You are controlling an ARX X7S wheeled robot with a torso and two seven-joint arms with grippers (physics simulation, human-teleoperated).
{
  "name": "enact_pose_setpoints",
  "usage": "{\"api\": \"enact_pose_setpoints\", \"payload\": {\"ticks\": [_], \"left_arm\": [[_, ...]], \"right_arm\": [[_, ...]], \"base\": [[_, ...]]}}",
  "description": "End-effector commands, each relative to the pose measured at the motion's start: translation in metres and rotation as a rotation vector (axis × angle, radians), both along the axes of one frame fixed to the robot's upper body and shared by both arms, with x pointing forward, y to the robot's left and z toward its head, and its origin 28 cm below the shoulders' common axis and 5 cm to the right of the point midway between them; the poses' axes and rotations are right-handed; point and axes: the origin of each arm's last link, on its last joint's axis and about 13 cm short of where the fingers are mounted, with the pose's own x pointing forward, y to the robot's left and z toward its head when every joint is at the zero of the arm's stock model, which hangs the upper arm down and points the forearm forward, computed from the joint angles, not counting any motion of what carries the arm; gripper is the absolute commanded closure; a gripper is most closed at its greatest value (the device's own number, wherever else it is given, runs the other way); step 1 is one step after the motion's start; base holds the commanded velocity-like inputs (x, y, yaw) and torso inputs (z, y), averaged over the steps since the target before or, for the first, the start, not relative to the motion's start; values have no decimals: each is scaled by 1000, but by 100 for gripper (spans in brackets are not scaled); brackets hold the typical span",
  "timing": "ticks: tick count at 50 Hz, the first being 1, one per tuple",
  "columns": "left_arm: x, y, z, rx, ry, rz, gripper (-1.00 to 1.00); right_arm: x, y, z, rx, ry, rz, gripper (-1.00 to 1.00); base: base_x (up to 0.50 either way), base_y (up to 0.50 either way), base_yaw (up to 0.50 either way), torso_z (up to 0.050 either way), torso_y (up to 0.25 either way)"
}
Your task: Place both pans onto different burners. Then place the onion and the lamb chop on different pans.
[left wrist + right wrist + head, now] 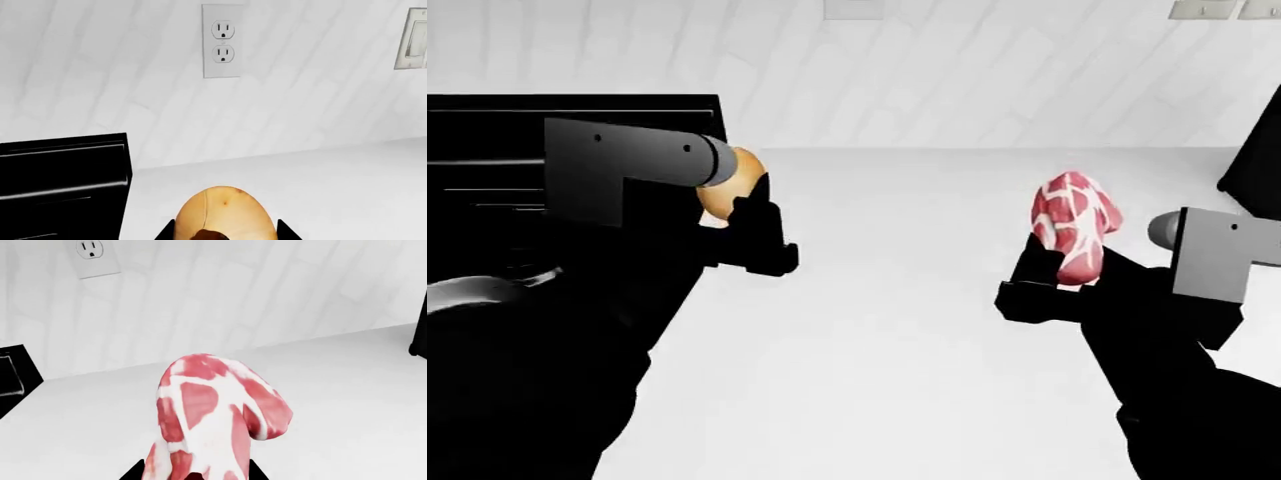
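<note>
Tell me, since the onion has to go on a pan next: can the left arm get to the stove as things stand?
Probably yes. The left pincer holds the onion right beside the stove, with nothing visible between; no pan shows clearly.

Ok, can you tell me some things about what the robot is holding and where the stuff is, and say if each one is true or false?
1. The left gripper holds the onion. True.
2. The right gripper is empty. False: it is shut on the lamb chop.
3. The lamb chop is lying flat on the white counter. False: it is held up above the counter, standing on end.
4. A wall outlet sits on the white wall behind the counter. True.
5. The onion is inside a pan. False: it is in the gripper, beside the black stove, and no pan holds it here.
</note>
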Motion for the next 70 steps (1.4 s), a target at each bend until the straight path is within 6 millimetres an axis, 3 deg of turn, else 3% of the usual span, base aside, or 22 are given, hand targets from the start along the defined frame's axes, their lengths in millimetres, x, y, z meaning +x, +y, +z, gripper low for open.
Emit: {"api": "enact_pose_setpoints", "payload": {"ticks": [1,19,27,45,70], "left_arm": [[-4,1,2,-10,-7,1,100],[-4,2,1,-14,-7,6,100],[-7,4,6,-11,-18,4,100],[-36,39,42,40,-155,123,100],[-37,45,40,45,-151,156,100]], "right_arm": [[0,-1,1,-15,-6,5,100],[0,-1,-1,-12,-9,9,100],[-3,-1,3,-7,-35,31,100],[-19,-3,43,-126,-101,47,100],[-18,0,42,-157,-100,91,100]], "base": [[-500,8,0,0,0],[-500,9,0,0,0],[-27,0,0,0,0],[0,9,0,0,0],[0,500,0,0,0]]}}
